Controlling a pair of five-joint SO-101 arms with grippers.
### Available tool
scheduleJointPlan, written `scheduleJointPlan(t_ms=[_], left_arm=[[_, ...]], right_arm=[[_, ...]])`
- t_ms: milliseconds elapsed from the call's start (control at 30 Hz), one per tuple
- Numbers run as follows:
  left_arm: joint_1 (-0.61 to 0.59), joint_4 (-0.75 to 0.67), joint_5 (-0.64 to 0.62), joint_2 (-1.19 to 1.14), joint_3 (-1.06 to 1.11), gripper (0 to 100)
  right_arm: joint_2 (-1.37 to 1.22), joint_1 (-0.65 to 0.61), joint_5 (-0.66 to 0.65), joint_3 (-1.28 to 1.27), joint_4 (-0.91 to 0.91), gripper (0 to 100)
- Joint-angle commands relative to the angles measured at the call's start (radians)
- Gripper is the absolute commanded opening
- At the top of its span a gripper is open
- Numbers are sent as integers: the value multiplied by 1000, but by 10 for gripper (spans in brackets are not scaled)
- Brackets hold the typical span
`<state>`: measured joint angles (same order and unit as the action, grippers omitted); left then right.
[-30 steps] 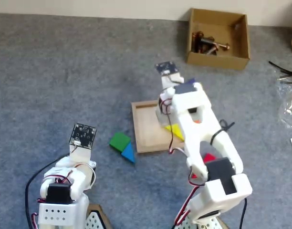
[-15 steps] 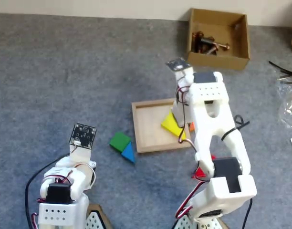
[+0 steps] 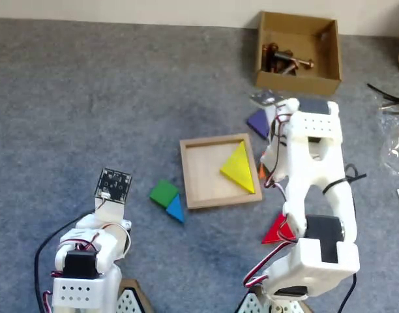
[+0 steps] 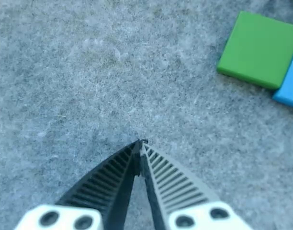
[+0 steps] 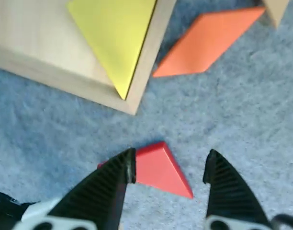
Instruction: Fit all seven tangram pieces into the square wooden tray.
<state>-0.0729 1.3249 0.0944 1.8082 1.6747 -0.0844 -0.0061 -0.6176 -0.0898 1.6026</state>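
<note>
1. Near the middle of the grey carpeted tabletop [image 3: 88, 98] lies the square wooden tray [image 3: 184, 173], flat and open side up.
2. Inside the tray, 1 yellow triangle [image 3: 239, 168] lies flat against the right-hand rim; the rest of the tray floor is bare wood.
3. Left of the tray, on the carpet, a green square [image 3: 163, 193] and a blue triangle [image 3: 175, 208] lie touching each other, just beside the tray's lower left corner.
4. Beyond the tray's far right corner lies a purple piece [image 3: 258, 121], partly hidden by the right arm [image 3: 310, 169].
5. An orange parallelogram [image 5: 208, 40] lies on the carpet just beside the tray's right rim, outside it.
6. A red triangle [image 5: 161, 170] lies on the carpet near the tray's near right corner, apart from it.
7. The right arm stretches from the near edge along the tray's right side. Its jaws stand wide apart above the red triangle, which shows between them; they do not touch it.
8. The left arm [image 3: 88, 254] sits folded at the near left, well apart from the tray. Its jaws are closed tip to tip on nothing, over bare carpet, with the green square and blue triangle near them.
9. A cardboard box [image 3: 294, 83] holding small brown and metal items stands at the far right.
</note>
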Motion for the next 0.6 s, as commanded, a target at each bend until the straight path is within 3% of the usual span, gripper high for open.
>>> scheduleJointPlan(t_ms=[0, 167, 333, 567], left_arm=[[24, 3, -8, 5, 21, 5], [24, 3, -8, 5, 21, 5], [24, 3, -8, 5, 21, 5], [24, 3, -8, 5, 21, 5]], right_arm=[[25, 36, -49, 28, 44, 213], [25, 41, -98, 25, 156, 182], [24, 36, -98, -56, 157, 106], [25, 61, -95, -202, 157, 84]])
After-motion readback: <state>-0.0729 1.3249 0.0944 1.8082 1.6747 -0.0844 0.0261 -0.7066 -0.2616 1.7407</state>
